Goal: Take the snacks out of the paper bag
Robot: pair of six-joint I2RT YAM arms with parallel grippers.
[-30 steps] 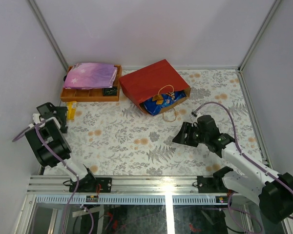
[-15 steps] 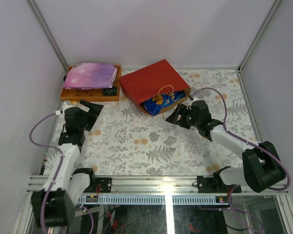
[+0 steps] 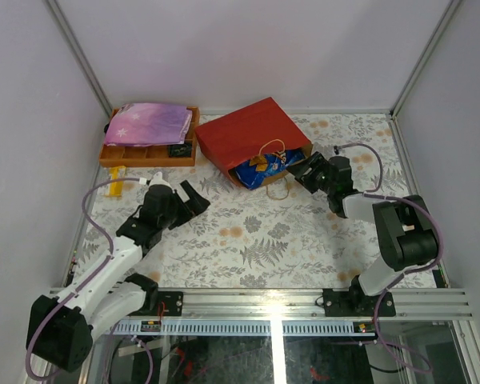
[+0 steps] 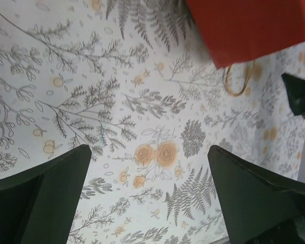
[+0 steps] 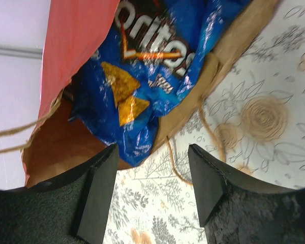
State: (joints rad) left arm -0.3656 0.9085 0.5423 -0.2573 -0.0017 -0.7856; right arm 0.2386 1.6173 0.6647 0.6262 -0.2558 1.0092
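The red paper bag [image 3: 248, 138] lies on its side at the back middle of the table, mouth facing the front right. The blue Doritos bag [image 3: 266, 168] sticks out of its mouth and fills the right wrist view [image 5: 157, 61], inside the brown lining [image 5: 46, 137]. My right gripper [image 3: 298, 171] is open and empty just right of the bag's mouth, above a cord handle [image 5: 208, 132]. My left gripper [image 3: 194, 199] is open and empty over the table, left of and in front of the bag [image 4: 249, 28]. The small packets are hidden.
An orange compartment tray [image 3: 148, 154] with a pink-purple starry pouch [image 3: 148, 123] on it stands at the back left. A small yellow object [image 3: 117, 178] lies in front of the tray. A cord handle loop [image 4: 239, 81] lies on the floral tablecloth.
My left arm has swung out from the left side toward the bag. My right arm has reached forward, its gripper now at the bag's mouth. The bag has not moved.
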